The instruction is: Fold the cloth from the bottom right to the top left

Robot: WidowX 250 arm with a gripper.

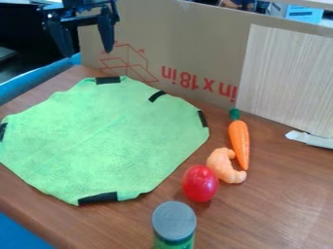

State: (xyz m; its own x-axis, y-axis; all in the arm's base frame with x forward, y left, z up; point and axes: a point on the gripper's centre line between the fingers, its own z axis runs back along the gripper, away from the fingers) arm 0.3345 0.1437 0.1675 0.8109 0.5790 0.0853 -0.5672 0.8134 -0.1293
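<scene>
we're hanging the claw (pixel 88 52) spread at upper left; if we're pinching the cloth's (pixel 107 141) lower-right edge too shallowly, we're risking it slipping free.

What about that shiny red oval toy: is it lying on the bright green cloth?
No, the red toy sits on the brown wooden table, with bare wood between it and the green cloth.
</scene>
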